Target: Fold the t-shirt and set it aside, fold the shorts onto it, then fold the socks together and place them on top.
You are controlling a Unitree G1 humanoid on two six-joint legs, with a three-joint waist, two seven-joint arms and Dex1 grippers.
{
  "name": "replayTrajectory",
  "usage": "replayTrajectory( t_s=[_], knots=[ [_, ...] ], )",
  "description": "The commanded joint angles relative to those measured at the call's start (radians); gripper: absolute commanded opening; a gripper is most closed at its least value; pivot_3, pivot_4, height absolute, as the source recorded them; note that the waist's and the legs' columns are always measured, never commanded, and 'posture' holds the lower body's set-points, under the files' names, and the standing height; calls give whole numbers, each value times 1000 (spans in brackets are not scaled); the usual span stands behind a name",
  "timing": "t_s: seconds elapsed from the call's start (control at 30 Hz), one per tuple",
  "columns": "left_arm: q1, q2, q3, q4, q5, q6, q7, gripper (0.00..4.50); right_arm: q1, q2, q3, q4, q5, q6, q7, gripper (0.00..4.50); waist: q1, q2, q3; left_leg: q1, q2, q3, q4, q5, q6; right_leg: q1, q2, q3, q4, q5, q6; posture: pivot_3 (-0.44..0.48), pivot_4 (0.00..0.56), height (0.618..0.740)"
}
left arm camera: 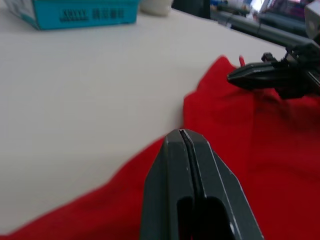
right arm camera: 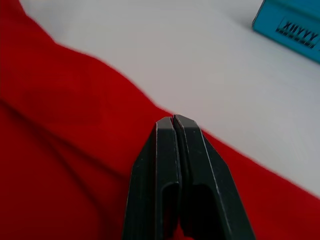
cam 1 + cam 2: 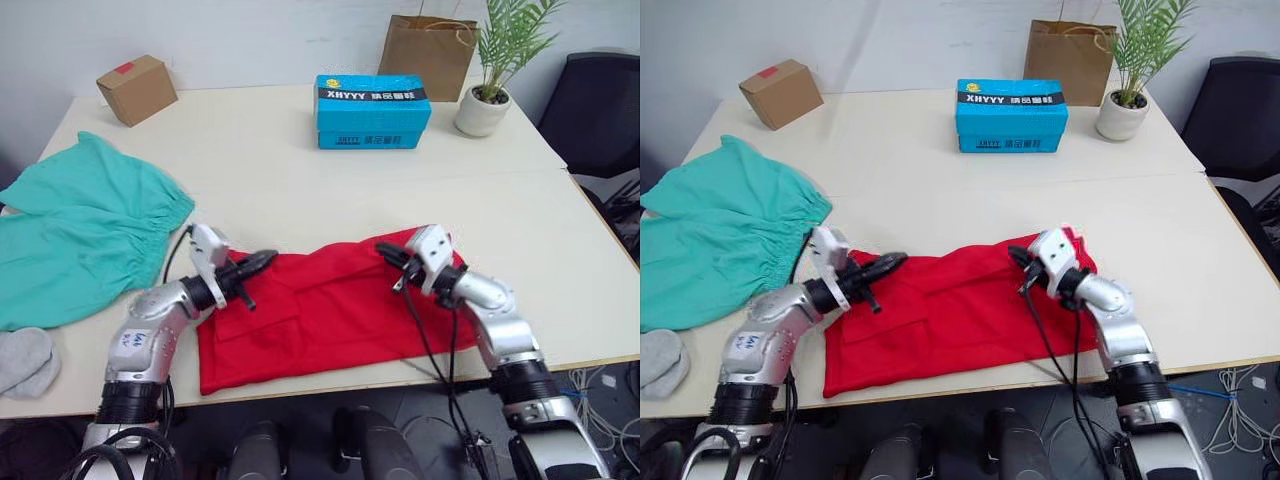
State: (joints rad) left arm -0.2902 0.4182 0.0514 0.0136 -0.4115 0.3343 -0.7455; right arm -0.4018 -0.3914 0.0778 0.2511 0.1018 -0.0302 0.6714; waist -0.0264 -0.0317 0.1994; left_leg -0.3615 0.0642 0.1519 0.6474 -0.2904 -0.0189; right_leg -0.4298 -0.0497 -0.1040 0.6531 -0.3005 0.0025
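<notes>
Lying part-folded at the white counter's (image 3: 300, 160) near edge, the bright red cloth t-shirt (image 3: 320, 310) was flanked by the left end effector (image 3: 262, 262) and right end effector (image 3: 385, 250), both pressed together over its far hem, seemingly for the next fold, beyond them a blue carton (image 3: 373, 110) lettered "XHYYY".

Both silver-and-black arms reach forward low, elbows bent, wrists angled inward toward each other. The left black two-fingered gripper (image 3: 262, 261) has its fingers pressed together; the right black two-fingered gripper (image 3: 385, 249) likewise closed, fingertips meeting.
</notes>
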Motion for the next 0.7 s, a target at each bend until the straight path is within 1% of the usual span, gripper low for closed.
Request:
replayTrajectory(
  t_s=[0.03,0.1,0.17,0.27,0.33,0.43,0.53,0.63,0.7],
  knots=[
    [27,-12,-21,-6,50,-48,26,0,40,-35,-40,-7,-31,-27,-52,37,-1,0,0,0,0,0,0,0,0,0,0,0,0,0,0,0,150,740],
    [52,-14,-14,41,93,-76,72,0,109,-93,-93,-2,-40,-6,-78,37,0,0,0,0,0,0,0,0,0,0,0,0,0,0,0,0,150,740],
    [65,-9,-8,69,119,-102,89,0,155,-128,-125,-13,-29,26,-88,37,4,-1,-1,2,0,-1,0,-1,1,2,0,0,-1,0,0,0,150,740],
    [77,0,11,84,111,-134,70,0,228,-175,-193,-42,15,109,-86,37,4,-3,-7,3,0,-1,0,-4,6,3,0,0,-1,0,0,0,150,740],
    [82,7,19,89,89,-158,31,0,246,-185,-228,-59,46,129,-78,37,3,-5,-11,5,0,-1,0,-7,3,5,0,0,-1,0,0,0,150,740],
    [79,18,27,95,67,-188,-28,0,227,-180,-271,-108,129,114,-34,37,-3,-5,-10,5,1,-1,-1,-7,2,6,2,0,-3,-1,1,0,150,740],
    [63,25,45,78,25,-203,-87,0,171,-163,-272,-160,207,69,41,37,-5,-3,-9,2,2,-1,-1,-4,6,2,3,0,-3,-1,1,0,150,740],
    [28,23,54,68,-5,-191,-110,0,81,-148,-206,-169,199,105,73,37,-5,-2,-8,1,2,0,-2,-4,5,0,3,0,-2,0,-1,0,150,740],
    [1,25,44,74,1,-185,-113,0,13,-121,-152,-162,177,154,64,37,-4,-2,-8,1,2,0,-1,-4,5,0,3,0,-1,0,-1,0,150,740]
  ],
)
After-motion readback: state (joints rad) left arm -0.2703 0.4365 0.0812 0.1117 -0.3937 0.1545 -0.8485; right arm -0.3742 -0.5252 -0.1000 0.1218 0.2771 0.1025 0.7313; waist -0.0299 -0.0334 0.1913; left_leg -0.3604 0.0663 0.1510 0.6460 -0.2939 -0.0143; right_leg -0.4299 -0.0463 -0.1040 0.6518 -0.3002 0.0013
